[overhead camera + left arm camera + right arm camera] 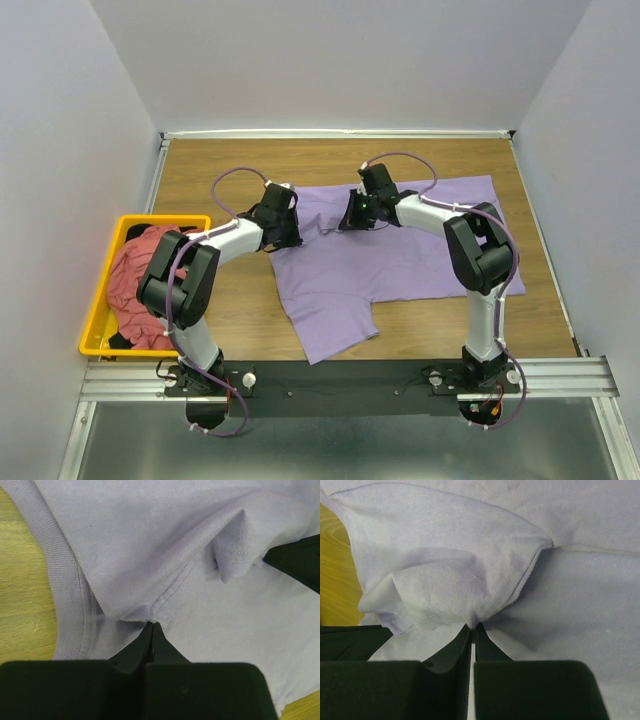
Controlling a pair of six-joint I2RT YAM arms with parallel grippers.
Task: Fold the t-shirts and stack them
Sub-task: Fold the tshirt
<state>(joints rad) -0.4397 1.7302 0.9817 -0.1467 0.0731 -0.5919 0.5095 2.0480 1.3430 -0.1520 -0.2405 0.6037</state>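
Left claw (151, 625): closest to its wrist camera. The two black fingers meet at their tips, pinched on a raised fold of the lavender t-shirt (150, 540) right where a stitched seam runs down to them.
Right claw (472, 626): fingers drawn together with only a thin slit between them. A bunched hump of the same cloth is gathered at the tips and lifted a little off the layer beneath.
Lavender t-shirt, top view (400, 255): lies on the table (220, 170), from the middle towards the right side and mostly flat. One sleeve points at the near edge. Both claws grip its far-left part, the left one (280, 225) at the shirt's left edge and the right one (358, 212) near it, further along the far edge.
Left wrist view only: a ribbed band along the shirt's edge, with bare wood beside it on the left, and double stitching on a puckered fold at upper right.
Right wrist view only: a hemmed edge curling under the hump, and a strip of wood at far left.
Top view only: the yellow bin (95, 320) hangs at the table's left edge, well apart from the lavender shirt. It holds the crumpled red-pink t-shirt (135, 285). The metal rail (340, 380) carries both arm bases.
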